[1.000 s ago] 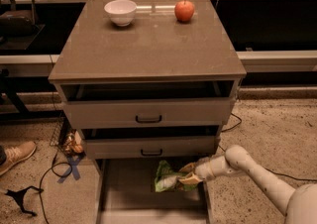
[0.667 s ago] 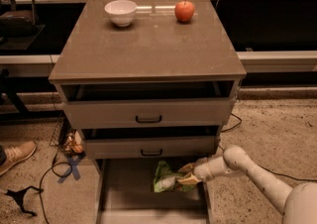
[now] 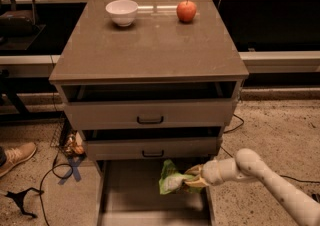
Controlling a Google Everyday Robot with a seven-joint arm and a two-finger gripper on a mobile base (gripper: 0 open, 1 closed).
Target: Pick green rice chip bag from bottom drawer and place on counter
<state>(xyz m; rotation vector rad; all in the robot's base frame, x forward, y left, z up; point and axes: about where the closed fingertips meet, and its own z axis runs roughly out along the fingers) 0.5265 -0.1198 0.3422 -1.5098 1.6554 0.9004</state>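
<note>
The green rice chip bag [image 3: 169, 178] is crinkled, bright green with a white panel, and sits over the right side of the open bottom drawer [image 3: 132, 195]. My gripper [image 3: 192, 177] comes in from the right on a white arm and is shut on the bag's right edge. Whether the bag rests on the drawer floor or hangs just above it I cannot tell. The counter [image 3: 150, 45] is the flat grey-brown top of the cabinet, above the two upper drawers.
A white bowl [image 3: 122, 12] and a red apple [image 3: 186, 11] stand at the back of the counter. Two upper drawers with black handles [image 3: 149, 119] are slightly open. A shoe [image 3: 17, 155], cables and blue tape [image 3: 74, 169] lie on the floor at left.
The gripper and bag stay in nearly the same place at the drawer's right side; they have begun to move up slightly.
</note>
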